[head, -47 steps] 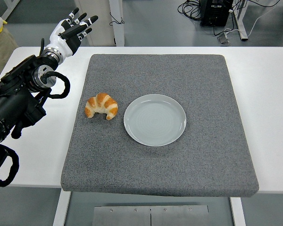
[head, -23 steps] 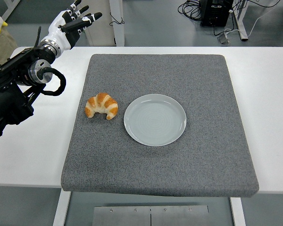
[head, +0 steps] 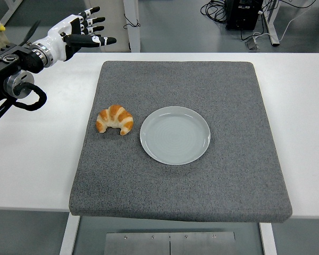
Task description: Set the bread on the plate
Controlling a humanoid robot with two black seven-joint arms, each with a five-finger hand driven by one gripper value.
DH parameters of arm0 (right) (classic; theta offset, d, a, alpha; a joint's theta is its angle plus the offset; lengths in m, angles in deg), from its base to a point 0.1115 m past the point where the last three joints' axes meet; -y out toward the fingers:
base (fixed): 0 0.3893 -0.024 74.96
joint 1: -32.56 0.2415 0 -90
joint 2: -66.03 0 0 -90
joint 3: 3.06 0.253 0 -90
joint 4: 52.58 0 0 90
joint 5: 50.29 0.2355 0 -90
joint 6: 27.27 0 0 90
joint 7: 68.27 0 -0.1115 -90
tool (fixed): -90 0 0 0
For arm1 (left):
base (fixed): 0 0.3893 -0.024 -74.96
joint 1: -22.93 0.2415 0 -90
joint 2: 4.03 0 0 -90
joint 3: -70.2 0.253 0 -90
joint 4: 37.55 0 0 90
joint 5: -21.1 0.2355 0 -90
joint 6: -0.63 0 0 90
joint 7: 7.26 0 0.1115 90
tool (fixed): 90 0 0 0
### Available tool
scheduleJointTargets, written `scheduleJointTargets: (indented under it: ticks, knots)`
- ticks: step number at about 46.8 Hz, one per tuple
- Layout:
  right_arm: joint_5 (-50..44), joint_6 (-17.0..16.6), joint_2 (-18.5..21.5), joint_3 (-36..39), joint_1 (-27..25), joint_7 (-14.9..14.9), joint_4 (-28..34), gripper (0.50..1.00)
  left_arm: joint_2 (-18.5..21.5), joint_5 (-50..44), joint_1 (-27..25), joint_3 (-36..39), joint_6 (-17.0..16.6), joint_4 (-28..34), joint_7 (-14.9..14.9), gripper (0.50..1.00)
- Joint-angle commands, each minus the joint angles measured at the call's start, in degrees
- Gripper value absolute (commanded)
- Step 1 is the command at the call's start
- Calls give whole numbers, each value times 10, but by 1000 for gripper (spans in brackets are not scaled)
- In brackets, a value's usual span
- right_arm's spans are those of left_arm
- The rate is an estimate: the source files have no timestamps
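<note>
The left hand [head: 77,33] hangs at the upper left of the frame, fingers spread and empty, with the croissant [head: 115,119] well below it, lying just left of the plate [head: 175,135].

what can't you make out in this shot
- Right hand: outside the head view altogether.
- Left hand: its arm is cut off by the left edge.
- Croissant underside: hidden against the grey mat.
- Person at top left: only a sliver, cropped by the corner.
</note>
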Motion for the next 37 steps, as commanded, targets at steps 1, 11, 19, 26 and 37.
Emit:
scheduleJointTargets:
  ticks: [1, 11, 19, 26, 37]
  knots:
    - [0, 0, 0, 0, 0, 0, 0, 1000, 25, 39, 3, 1, 0, 41, 2, 972]
    - [0, 0, 0, 0, 0, 0, 0, 1000, 93, 74, 4, 2, 1, 156, 28, 972]
    - [0, 0, 0, 0, 1, 0, 0, 1000, 147, 108, -8, 37, 25, 203, 34, 971]
    - [0, 0, 0, 0, 0, 0, 0, 1000, 175, 137, -9, 39, 60, 221, 33, 969]
    - [0, 0, 0, 0, 0, 0, 0, 1000, 221, 214, 2, 41, 81, 255, 25, 969]
